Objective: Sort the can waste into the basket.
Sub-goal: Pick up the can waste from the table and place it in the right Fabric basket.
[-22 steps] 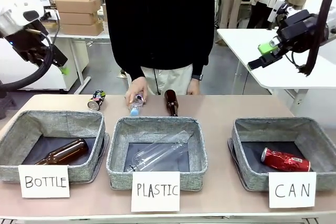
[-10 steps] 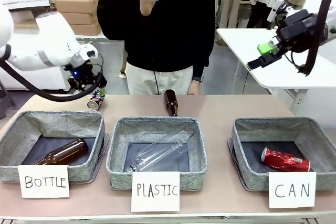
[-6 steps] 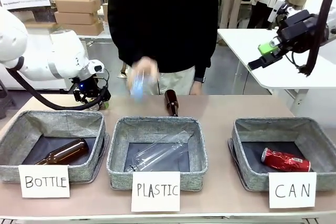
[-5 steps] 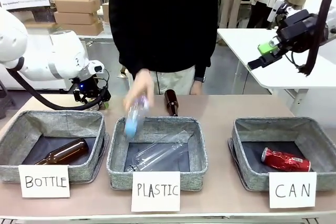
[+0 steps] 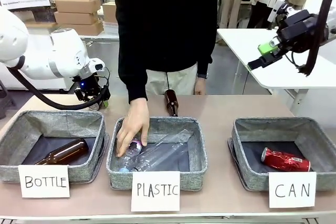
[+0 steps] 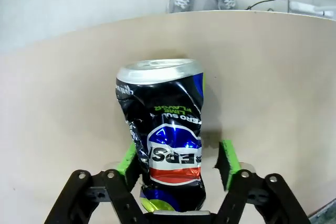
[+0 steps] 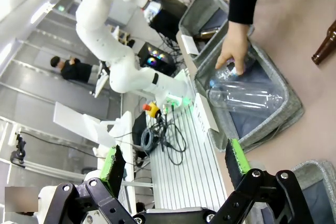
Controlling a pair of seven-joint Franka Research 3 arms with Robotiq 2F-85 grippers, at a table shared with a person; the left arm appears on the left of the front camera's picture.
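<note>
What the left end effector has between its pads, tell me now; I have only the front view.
Observer: In the left wrist view, a crumpled dark metal can with blue, red and white print sits between the green pads of the left end effector.
Operator: Report whether it is gripped.
Observer: Not yet. One pad is at the can's side, and the other pad stands off with a gap between.
Operator: Now give me the right end effector.
Observer: In the right wrist view, the right end effector has its jaws wide apart, with nothing between them.
</note>
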